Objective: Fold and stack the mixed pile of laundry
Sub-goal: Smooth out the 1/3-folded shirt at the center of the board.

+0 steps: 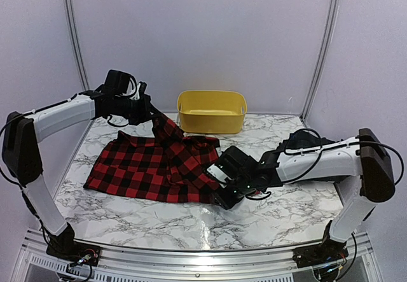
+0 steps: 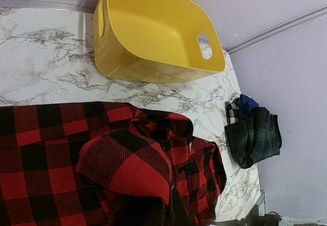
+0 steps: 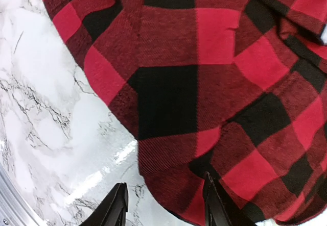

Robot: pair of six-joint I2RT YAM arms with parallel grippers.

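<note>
Cloth first, in the top view: the shirt (image 1: 146, 167), red-and-black check, lies spread on the table (image 1: 286, 215) from centre out to 9 o'clock. It looks light, limp and slightly grippy, so I judge it will sag and trail from any pinch rather than hold a shape; hems, corners and the collar are the places to take it, two at once. The left gripper (image 1: 150, 112), at the shirt's 12 o'clock edge, is closed on a fold that rises off the marble in a peak. The right gripper (image 1: 224, 198) sits low at the shirt's 4 o'clock corner. A yellow tub (image 1: 212, 124) stands at the table's 12 o'clock, just beyond the cloth. Left wrist view: the pinched fold bunches thick right at the camera, its fingers nearly hidden under it. Out at 3 o'clock a tartan piece (image 2: 255, 136) lies crumpled with a navy piece (image 2: 248, 103) tucked at its far side, near the table edge and well apart from the shirt. Right wrist view: the jaws stand apart, one finger (image 3: 118, 208) over bare marble and the other over the hem, nothing pinched yet. The marble is glossy and smooth, so cloth should slide on it easily; pale lilac walls close the table in at the back and both sides.
</note>
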